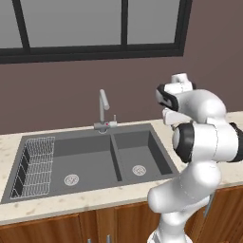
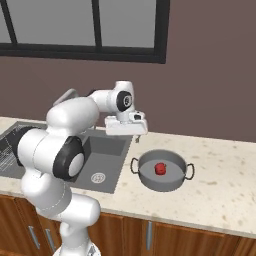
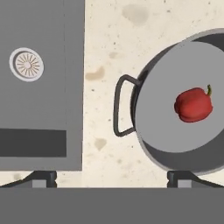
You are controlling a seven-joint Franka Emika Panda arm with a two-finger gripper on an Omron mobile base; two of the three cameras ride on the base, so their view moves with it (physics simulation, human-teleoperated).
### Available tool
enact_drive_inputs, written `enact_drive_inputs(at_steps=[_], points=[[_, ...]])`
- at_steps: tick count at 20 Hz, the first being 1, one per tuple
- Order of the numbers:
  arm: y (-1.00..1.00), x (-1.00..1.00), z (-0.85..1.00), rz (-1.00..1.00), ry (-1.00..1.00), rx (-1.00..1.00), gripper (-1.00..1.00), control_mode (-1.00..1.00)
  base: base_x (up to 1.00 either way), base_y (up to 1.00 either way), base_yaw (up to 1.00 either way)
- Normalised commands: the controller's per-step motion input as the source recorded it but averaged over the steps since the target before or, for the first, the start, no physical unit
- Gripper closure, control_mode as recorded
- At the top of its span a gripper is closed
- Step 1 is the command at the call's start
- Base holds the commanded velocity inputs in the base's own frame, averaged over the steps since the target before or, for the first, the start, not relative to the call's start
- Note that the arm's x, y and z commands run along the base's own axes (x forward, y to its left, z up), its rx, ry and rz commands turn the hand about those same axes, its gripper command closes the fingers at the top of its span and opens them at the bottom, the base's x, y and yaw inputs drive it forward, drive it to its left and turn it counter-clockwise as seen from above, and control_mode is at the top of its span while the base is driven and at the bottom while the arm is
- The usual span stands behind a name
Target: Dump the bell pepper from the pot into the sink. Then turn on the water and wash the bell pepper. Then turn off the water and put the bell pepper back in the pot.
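- No brand, label or writing legible on any surface.
- Pot [image 2: 162, 171]: wide, shallow, grey metal, dark loop handles on two sides. Stands upright on the speckled beige counter [image 2: 220, 190], just beside the sink's right edge.
- Bell pepper [image 2: 160, 169]: small, bright red, lying on the pot floor near its middle. In the hand view the pepper [image 3: 193, 104] shows a short green stem and sits apart from the pot wall.
- Sink [image 1: 90, 161]: dark grey, two basins, each with a round silver drain. No water visible in either basin.
- Wire rack [image 1: 34, 166]: sits in the left end of the larger left basin.
- Faucet [image 1: 103, 110]: grey gooseneck at the back rim, standing behind the divider between the basins, with a small lever at its base.
- Gripper [image 2: 135, 138]: jaws spread fully wide, holding nothing. Hangs above the counter strip between the sink and the pot, clear of both. The pot's near handle [image 3: 123, 105] lies between the two fingertips [image 3: 43, 178] in the hand view.
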Motion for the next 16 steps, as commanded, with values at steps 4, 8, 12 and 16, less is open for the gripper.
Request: enact_drive_inputs(at_steps=[4,8,12,16], points=[[-0.03,-0.17,-0.54,0.04,0.13,-0.01,-1.00,-1.00,0.00,0.00,0.00],[-0.13,-0.12,-0.45,0.07,0.08,0.00,-1.00,-1.00,0.00,0.00,0.00],[-0.21,-0.03,-0.35,0.08,0.07,0.00,-1.00,-1.00,0.00,0.00,0.00],[-0.13,0.00,-0.35,0.10,0.06,0.00,-1.00,-1.00,0.00,0.00,0.00]])
